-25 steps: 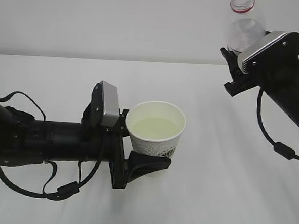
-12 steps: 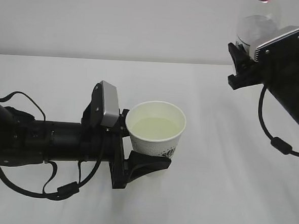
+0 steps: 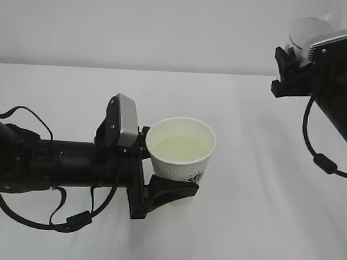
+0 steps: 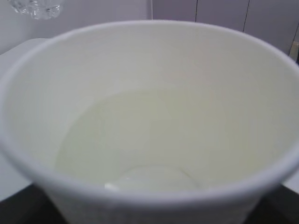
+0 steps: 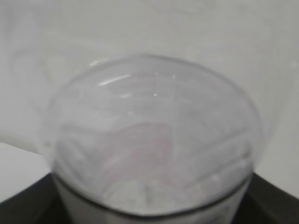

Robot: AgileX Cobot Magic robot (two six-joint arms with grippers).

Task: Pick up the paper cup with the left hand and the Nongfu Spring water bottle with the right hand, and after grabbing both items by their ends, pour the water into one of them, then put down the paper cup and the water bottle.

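The left hand (image 3: 159, 170) has its jaws clamped round the paper cup (image 3: 180, 149), upright just ahead of its wrist, with the water (image 3: 180, 147) pooled inside. The right hand (image 3: 295, 69) grips the Nongfu Spring water bottle (image 3: 306, 33), held high, well off to the right.

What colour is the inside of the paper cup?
Cream, seen best in the left wrist view: paper cup.

The paper cup (image 3: 180, 148) in my left hand (image 3: 153, 176) is matt white paper, smooth and cream inside, the water (image 4: 140, 144) in it clear and faintly glossy. My right hand (image 3: 292, 72) holds the Nongfu Spring water bottle (image 5: 154, 140), clear glossy plastic. My jaws look matt black.
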